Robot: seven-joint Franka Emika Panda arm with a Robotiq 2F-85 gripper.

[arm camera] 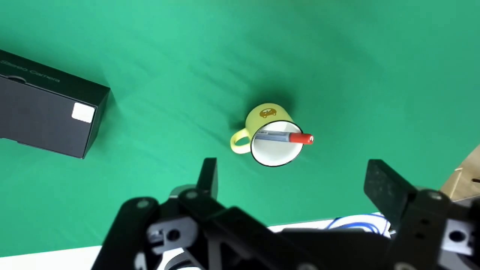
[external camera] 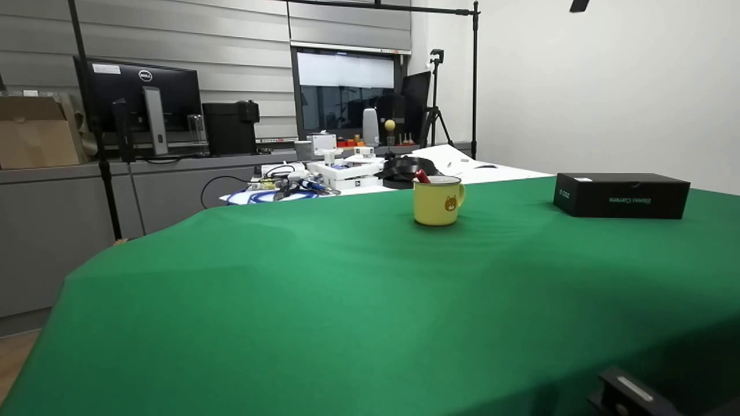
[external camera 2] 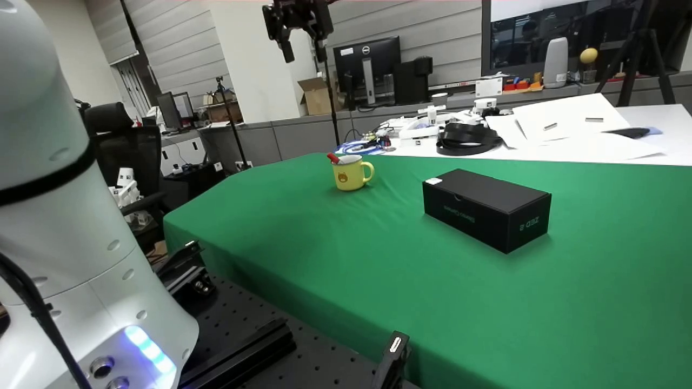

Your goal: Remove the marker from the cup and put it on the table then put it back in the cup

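The yellow cup (external camera: 430, 205) stands upright on the green table (external camera: 260, 318); it also shows in an exterior view (external camera 2: 350, 176) and in the wrist view (arm camera: 275, 153). The marker leans inside the cup, its red cap (external camera: 422, 176) sticking out over the rim; the cap also shows in an exterior view (external camera 2: 333, 158). In the wrist view the marker (arm camera: 283, 137) has a grey-blue body, and its lower end is hidden in the cup. My gripper (external camera 2: 305, 54) is high above the table, apart from the cup. In the wrist view the gripper (arm camera: 292, 161) is open, with nothing between its fingers.
A black box (external camera 2: 486, 210) lies on the table, on the handle side of the cup; it also shows in the wrist view (arm camera: 45, 112). Behind the green table is a white desk (external camera 2: 594, 143) with cables and parts. A black stand pole (external camera: 475, 86) rises behind.
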